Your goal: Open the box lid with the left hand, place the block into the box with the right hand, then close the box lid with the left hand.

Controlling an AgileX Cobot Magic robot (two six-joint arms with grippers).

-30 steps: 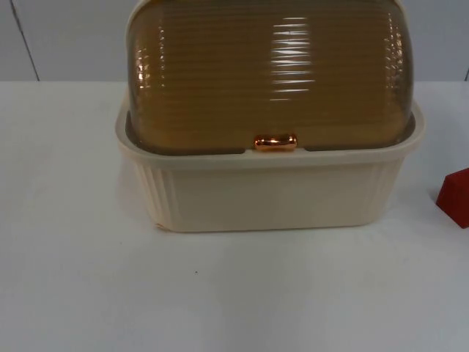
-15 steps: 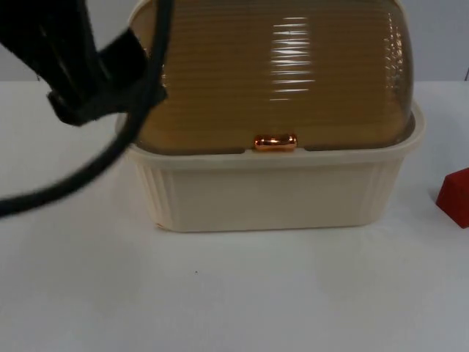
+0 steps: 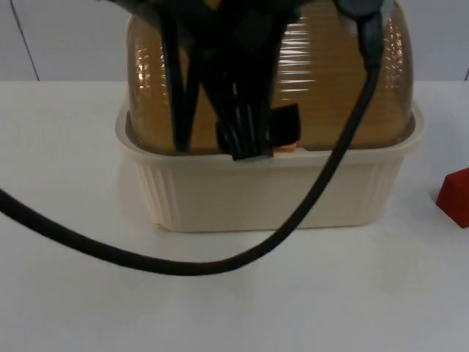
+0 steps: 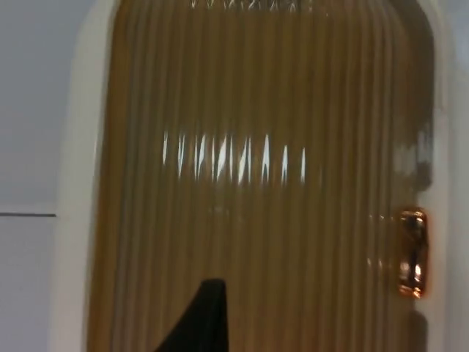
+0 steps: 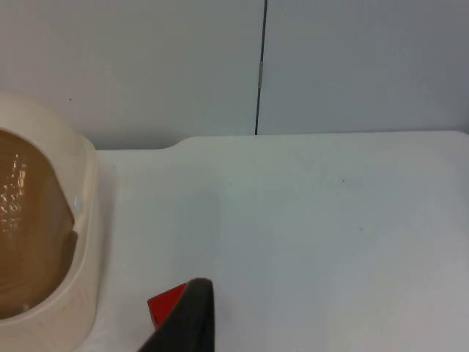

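Black left gripper (image 3: 253, 136) now over lid handle (image 4: 412, 253)

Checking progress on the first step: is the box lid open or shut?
Shut. The brown lid sits down on the cream box rim, with the left gripper at its copper handle.

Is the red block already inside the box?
No: in the top view the red block sits on the white table, to the right of the cream box, whose amber lid is down.
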